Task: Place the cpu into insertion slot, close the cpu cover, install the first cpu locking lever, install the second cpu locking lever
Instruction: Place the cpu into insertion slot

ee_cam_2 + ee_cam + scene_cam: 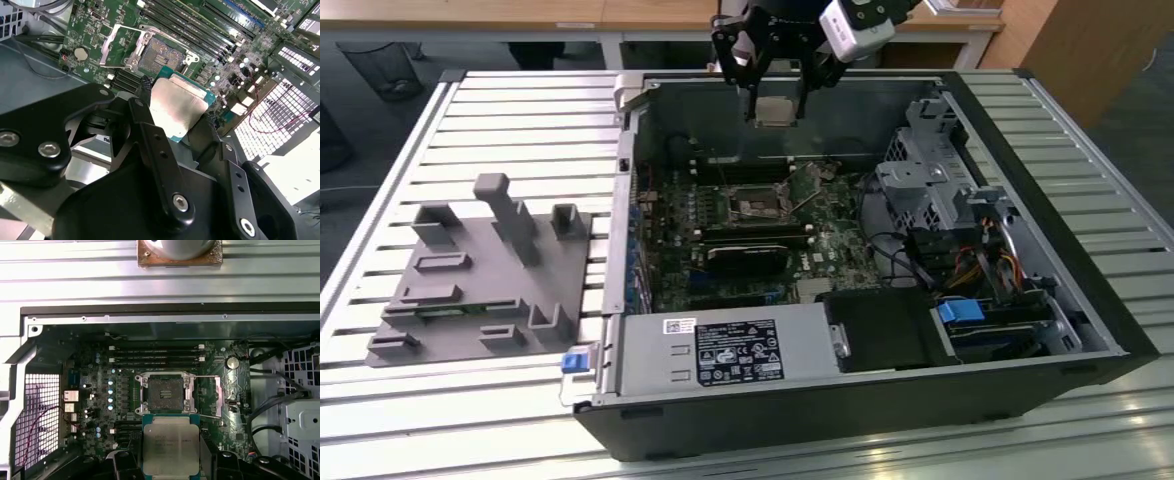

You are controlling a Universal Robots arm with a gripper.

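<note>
My gripper point(777, 105) hangs above the board in the open computer case, shut on the cpu point(775, 111), a flat square chip with a silvery-grey top. In both wrist views the cpu point(177, 107) point(170, 445) sits between the black fingers point(150, 145), held by its edges. The insertion slot point(164, 392) point(160, 55) point(758, 207) lies bare on the green board, dark in the middle, some way below the chip. The cpu cover point(207, 396) point(117, 47) is swung open beside the slot.
Long black memory slots point(155, 357) run next to the socket. A black block point(747, 250), the power supply point(720, 352) and the drive cage point(934, 190) with cables crowd the case. A grey fixture point(480, 270) stands on the slatted table point(520, 120) at the exterior view's left.
</note>
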